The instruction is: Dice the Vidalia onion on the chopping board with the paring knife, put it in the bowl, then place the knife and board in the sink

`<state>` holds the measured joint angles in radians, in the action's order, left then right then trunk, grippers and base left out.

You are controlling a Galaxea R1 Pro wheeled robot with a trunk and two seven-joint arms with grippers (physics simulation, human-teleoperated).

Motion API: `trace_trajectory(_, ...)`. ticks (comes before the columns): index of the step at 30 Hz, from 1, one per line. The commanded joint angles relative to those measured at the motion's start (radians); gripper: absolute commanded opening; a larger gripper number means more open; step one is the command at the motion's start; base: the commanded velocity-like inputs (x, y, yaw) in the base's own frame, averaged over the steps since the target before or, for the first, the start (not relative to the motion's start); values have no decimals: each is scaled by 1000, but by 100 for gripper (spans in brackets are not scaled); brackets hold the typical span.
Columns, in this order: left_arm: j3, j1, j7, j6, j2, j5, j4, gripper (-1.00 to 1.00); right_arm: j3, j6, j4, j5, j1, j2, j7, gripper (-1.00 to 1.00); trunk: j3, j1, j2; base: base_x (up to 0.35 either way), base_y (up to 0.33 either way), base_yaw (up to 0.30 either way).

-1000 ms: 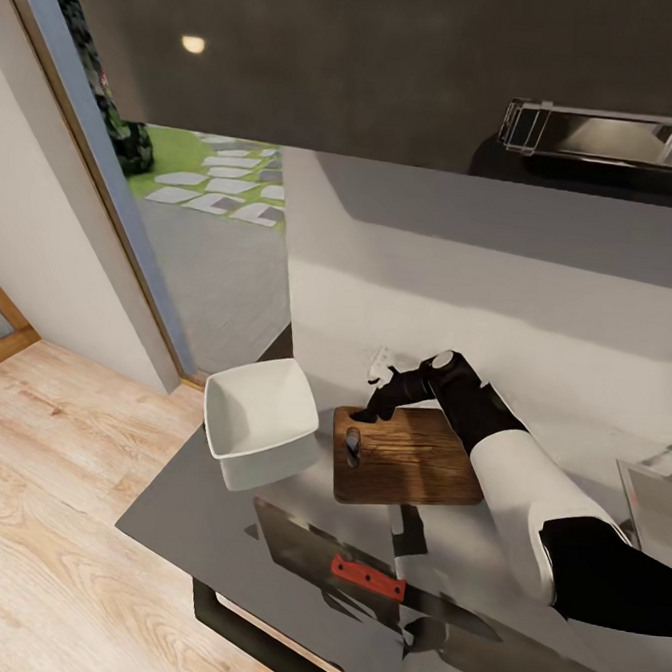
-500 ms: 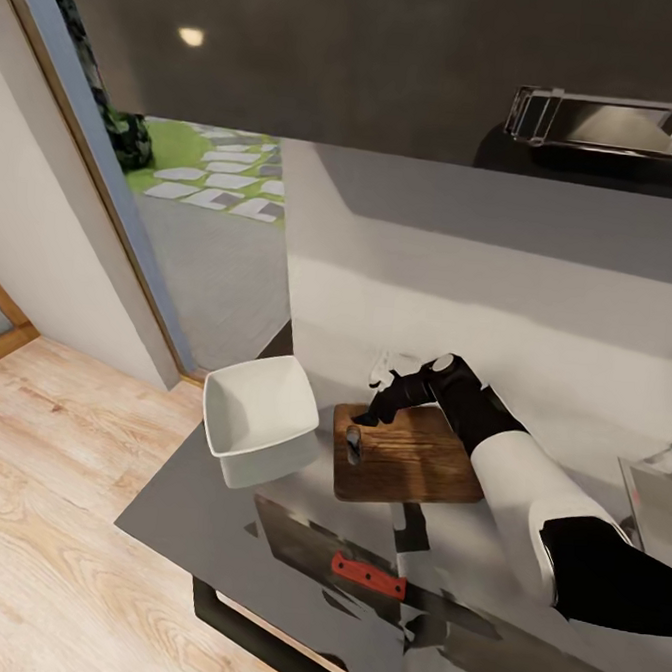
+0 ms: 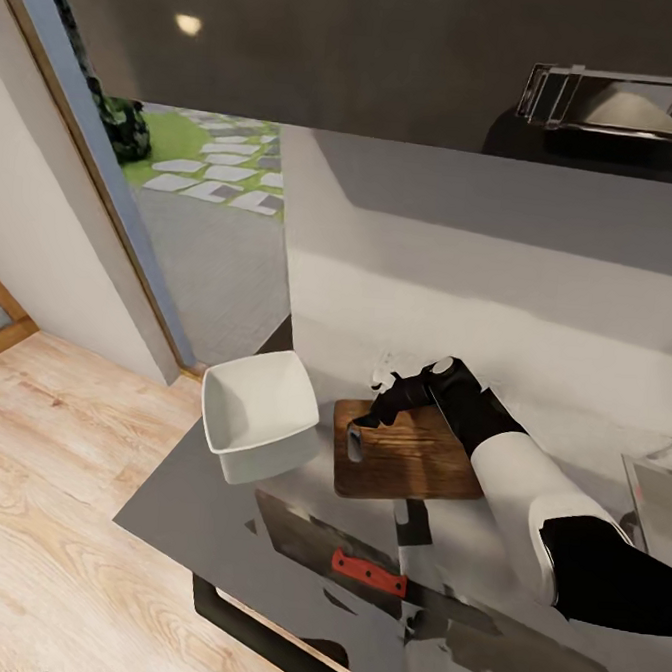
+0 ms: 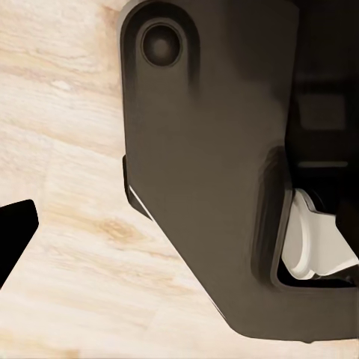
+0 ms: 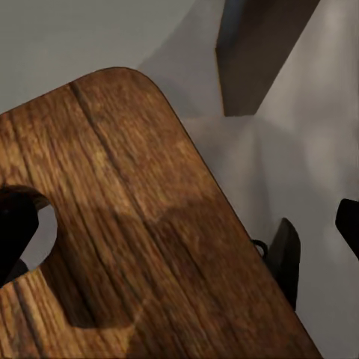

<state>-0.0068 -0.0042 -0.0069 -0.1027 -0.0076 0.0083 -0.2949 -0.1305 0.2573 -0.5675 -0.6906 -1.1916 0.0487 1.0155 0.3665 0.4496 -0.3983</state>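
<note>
Countertop [image 3: 214, 498], glossy dark grey, runs from near-left edge toward the right, w/ pale wall behind and wood floor [image 3: 55, 477] to the left. Sink [image 3: 661, 489] only partly seen at far right edge, grey basin wall.

Right arm [image 3: 526, 480], white and black, reaches in from the right over the board. Chopping board [image 3: 407, 466] lies flat mid-counter, dark brown, handle slot [image 3: 355, 443] at its left end. Bowl [image 3: 260, 416], white, squarish, sits just left of the board, close to its left end, tilted a bit; can't tell if touching.

Paring knife [image 3: 368, 573], red handle, lies on the counter nearer than the board, apart from it, blade pointing right.

Right gripper [image 3: 379, 404] hovers at the board's far-left corner, over the slot end. In right wrist view the board [image 5: 112, 224] is close up, one dark finger [image 5: 286, 258] off its edge over the counter, other side dark at the slot; the fingers straddle the board's corner, nothing gripped that I can see, spread fairly wide.

Left gripper: left wrist view gives dark robot body [image 4: 217, 164] over the floor; can't tell its state.
</note>
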Motion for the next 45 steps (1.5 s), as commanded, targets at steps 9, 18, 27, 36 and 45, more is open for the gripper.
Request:
trace_trajectory(9,0,0,-1,-3,0,1,0,100,-1,8,-2,-3,0,0,3,100,16,0,-2,0,0,0)
trace_trajectory(18,0,0,-1,-3,0,1,0,100,-1,8,-1,-3,-1,0,3,100,30,0,-2,0,2,0)
trace_trajectory(27,0,0,-1,-3,0,1,0,100,-1,8,0,-3,0,2,3,100,45,0,-2,0,18,0)
trace_trajectory(36,-1,0,-1,-3,0,1,0,100,-2,7,10,-7,0,2,-13,100,53,0,-2,0,0,0)
trace_trajectory(45,-1,0,-1,-3,0,1,0,100,-3,7,26,-9,-1,2,-41,100,53,0,-2,0,0,0)
